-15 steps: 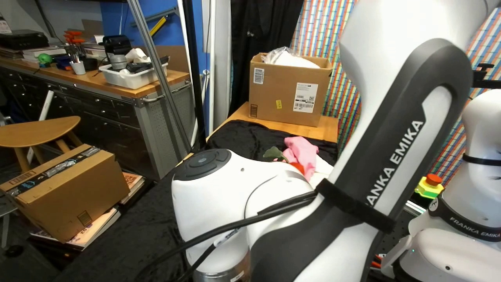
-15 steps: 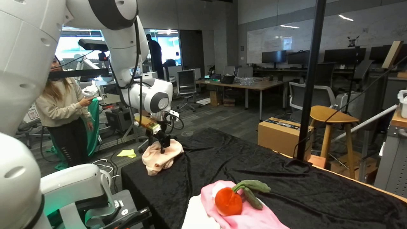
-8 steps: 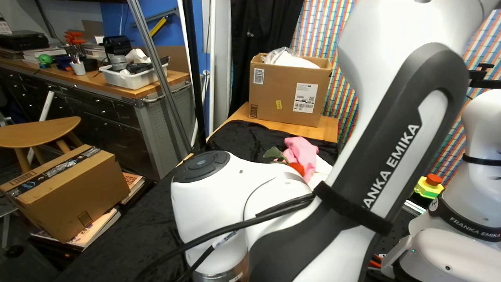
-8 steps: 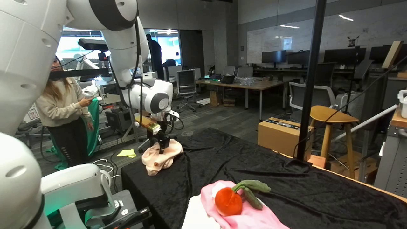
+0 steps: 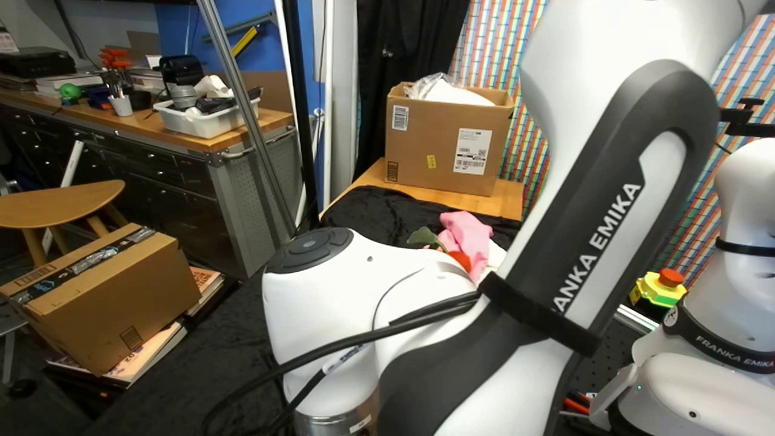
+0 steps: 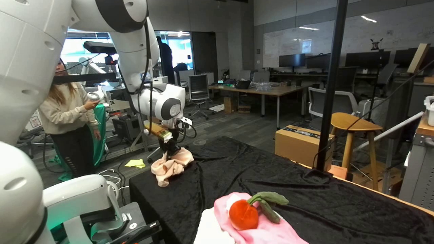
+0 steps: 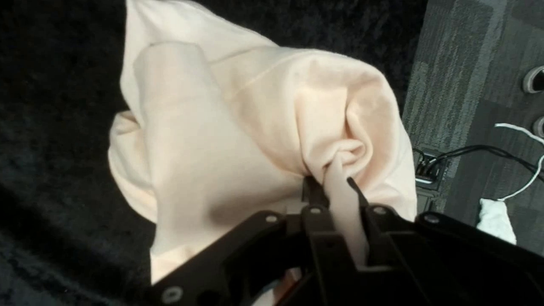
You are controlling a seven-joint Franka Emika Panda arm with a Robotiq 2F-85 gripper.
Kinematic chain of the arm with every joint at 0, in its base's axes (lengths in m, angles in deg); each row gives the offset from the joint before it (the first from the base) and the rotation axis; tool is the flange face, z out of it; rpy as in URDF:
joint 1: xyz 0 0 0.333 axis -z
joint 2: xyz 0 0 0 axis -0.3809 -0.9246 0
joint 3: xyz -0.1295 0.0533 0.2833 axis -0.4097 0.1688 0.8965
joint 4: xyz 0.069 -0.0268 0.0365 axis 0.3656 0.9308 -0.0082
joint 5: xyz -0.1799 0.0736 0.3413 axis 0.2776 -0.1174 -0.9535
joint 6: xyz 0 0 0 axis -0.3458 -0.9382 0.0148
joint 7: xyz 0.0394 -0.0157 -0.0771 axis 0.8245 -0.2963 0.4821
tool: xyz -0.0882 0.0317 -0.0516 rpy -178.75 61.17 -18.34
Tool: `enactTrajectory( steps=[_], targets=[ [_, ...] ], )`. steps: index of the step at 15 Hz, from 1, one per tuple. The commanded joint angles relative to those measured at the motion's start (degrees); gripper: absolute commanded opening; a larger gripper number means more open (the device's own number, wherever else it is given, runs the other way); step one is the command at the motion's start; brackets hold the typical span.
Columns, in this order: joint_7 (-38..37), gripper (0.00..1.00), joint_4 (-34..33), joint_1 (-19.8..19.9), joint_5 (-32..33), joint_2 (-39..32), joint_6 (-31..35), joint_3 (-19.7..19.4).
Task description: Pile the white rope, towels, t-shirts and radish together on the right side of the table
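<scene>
My gripper (image 7: 331,183) (image 6: 172,151) is shut on a fold of a peach cloth (image 7: 182,127) (image 6: 169,169); towel or t-shirt, I cannot tell which. The fold runs up between the fingers, while the rest lies bunched on the black-covered table near its far edge. Nearer in that exterior view, a plush red radish (image 6: 243,215) with green leaves (image 6: 271,198) rests on a pink cloth (image 6: 271,234). A white cloth (image 6: 212,227) spreads beside and under the pink one. The gripper and peach cloth are out of frame in an exterior view where the radish (image 5: 460,260) shows. The white rope is hidden or out of view.
Black fabric (image 6: 237,173) covers the table. A large cardboard box (image 5: 448,139) stands at one table end. An upright black pole (image 6: 330,88) rises by the table's edge. A second robot arm (image 5: 720,339) stands close by, and a person (image 6: 69,118) is behind the table.
The jaws have closed on the peach cloth, drawing it into a tighter bunch. The gripper has stayed at about the same height. The radish, pink cloth and white cloth have not moved.
</scene>
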Motion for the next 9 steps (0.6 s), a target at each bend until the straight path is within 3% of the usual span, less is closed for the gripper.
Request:
enactTrajectory(
  steps=[1, 9],
  targets=[
    [2.58, 0.08, 0.10, 2.30, -2.53, 2.49, -0.79, 1.68],
    [8.01, 0.10, 5.89, 9.09, -7.87, 13.59, -2.10, 2.00]
  ],
)
